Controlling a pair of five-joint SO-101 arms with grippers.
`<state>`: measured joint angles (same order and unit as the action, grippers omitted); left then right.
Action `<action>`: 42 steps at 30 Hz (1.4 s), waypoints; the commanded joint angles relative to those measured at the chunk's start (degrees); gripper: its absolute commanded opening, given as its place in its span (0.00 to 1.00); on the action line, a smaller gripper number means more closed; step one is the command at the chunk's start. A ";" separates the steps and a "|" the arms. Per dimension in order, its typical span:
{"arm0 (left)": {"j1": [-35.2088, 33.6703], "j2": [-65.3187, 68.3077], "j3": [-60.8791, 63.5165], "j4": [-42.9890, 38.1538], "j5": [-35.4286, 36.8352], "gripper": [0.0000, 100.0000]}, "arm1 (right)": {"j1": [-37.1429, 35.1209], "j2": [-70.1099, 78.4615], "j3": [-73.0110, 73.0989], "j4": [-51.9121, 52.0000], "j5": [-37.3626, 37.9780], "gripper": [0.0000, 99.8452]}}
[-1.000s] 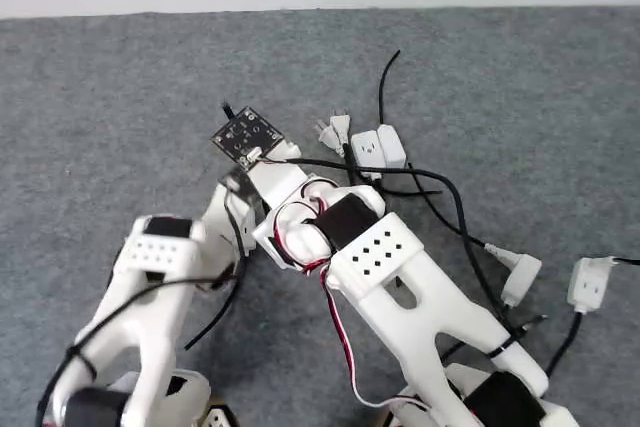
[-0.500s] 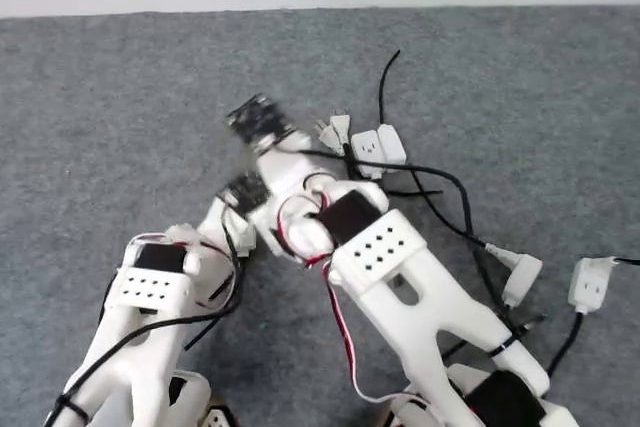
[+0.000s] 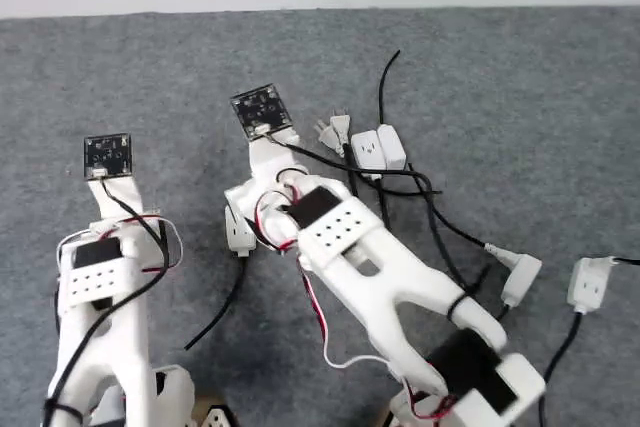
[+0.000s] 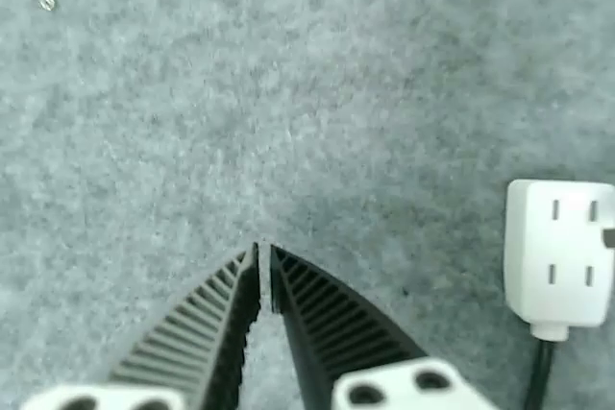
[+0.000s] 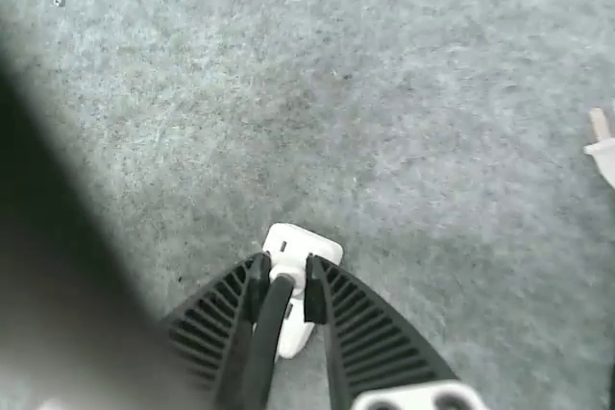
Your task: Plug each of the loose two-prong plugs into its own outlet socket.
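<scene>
At right wrist: right gripper (image 5: 285,266) clamps plug (image 5: 304,240) | left wrist: outlet socket (image 4: 559,256)

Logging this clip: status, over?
Left gripper shut, empty. Right gripper shut on white plastic plug. White plastic outlet socket lies apart on grey carpet.

Grey flecked mat (image 3: 120,57), white outlet socket (image 4: 559,256) w/ blk cord (image 4: 538,376), blk ribbed fingers (image 4: 327,309), white plug (image 5: 306,240).

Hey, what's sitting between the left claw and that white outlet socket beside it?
Only bare grey carpet lies between the left claw and the outlet socket. The left wrist view shows that stretch, with the two apart.
</scene>
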<state>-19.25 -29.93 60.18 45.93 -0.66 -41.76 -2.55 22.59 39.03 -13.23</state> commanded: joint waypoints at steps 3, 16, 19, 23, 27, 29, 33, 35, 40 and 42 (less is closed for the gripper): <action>-0.53 6.51 -6.81 -1.14 0.70 0.02 | -0.57 3.03 -5.19 -1.89 0.35 0.01; -0.53 11.43 -10.59 1.14 -1.93 0.02 | -0.66 7.69 -6.86 -4.53 4.66 0.01; -0.53 11.43 -10.51 1.14 -2.02 0.02 | -0.66 7.96 -6.86 -4.53 4.75 0.01; -0.53 11.43 -10.42 1.14 -2.11 0.02 | -0.66 8.22 -6.59 -4.18 4.92 0.01; -0.53 11.43 -10.42 1.14 -2.20 0.02 | -0.57 8.66 -6.51 -4.18 5.01 0.01; -0.53 11.43 -10.42 1.14 -2.20 0.02 | -0.48 9.10 -6.51 -4.09 5.01 0.01; -0.53 11.43 -10.33 1.05 -2.20 0.02 | -0.66 10.86 -6.42 -4.00 5.63 0.01; -0.53 11.52 -10.33 1.05 -2.20 0.02 | -0.75 11.65 -6.24 -3.38 7.03 0.01; -0.53 11.52 -10.33 1.05 -2.29 0.02 | -0.75 11.91 -6.24 -1.54 7.91 0.01; -0.53 11.52 -10.33 1.14 -2.29 0.02 | -1.01 12.44 -6.24 -1.27 10.02 0.01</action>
<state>-19.52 -18.33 52.35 46.73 -2.15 -42.11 9.67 18.64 36.31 -5.85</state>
